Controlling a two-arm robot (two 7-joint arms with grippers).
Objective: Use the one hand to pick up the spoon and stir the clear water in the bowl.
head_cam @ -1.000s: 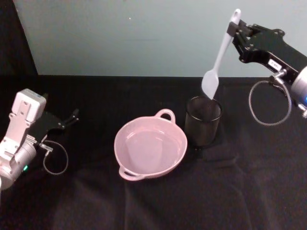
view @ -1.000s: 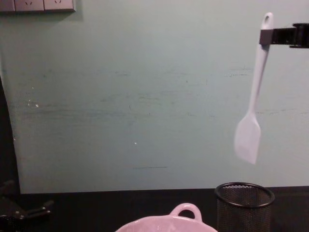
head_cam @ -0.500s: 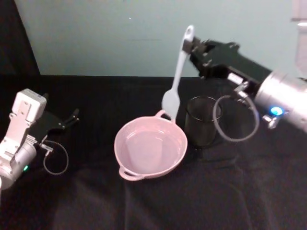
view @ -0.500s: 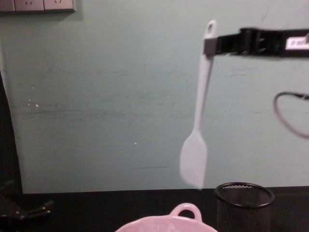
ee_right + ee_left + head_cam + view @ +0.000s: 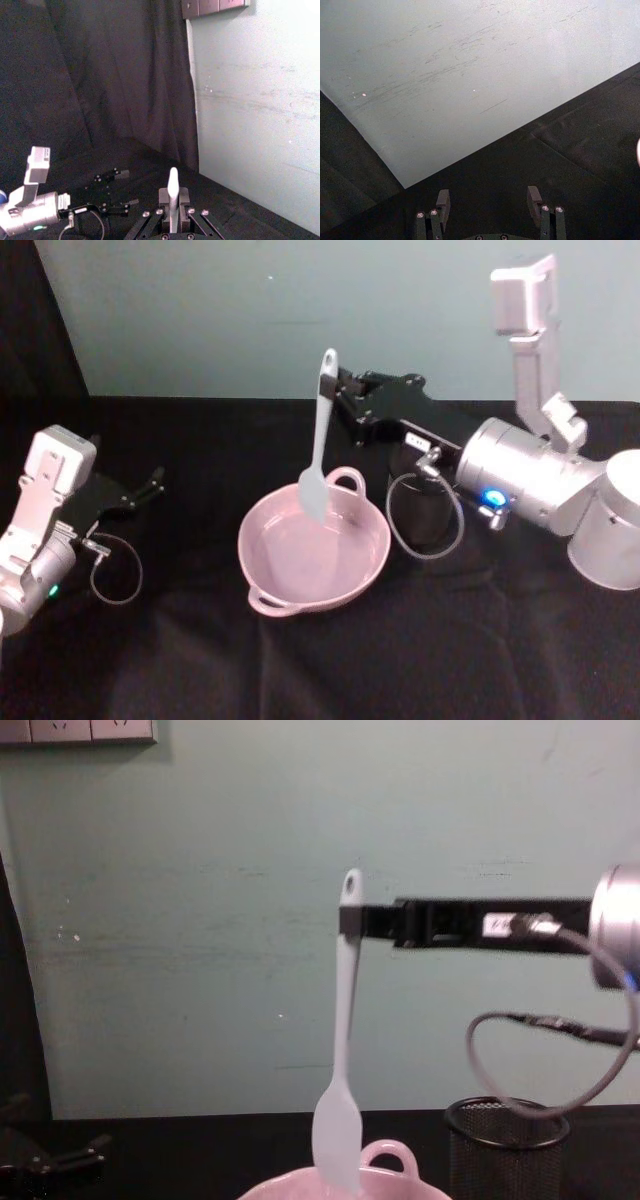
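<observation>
Black cloth-covered table (image 5: 400,660), carrying wide pale pink bowl (image 5: 310,565) at centre; black wire-mesh cylindrical cup (image 5: 420,515) just beside, on its right.

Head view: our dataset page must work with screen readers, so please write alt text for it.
The right gripper holds a white spoon nearly upright by the handle's top, blade down over a pink bowl on a black table. A black mesh cup stands beside the bowl, and the left gripper rests open at the table's left.
</observation>
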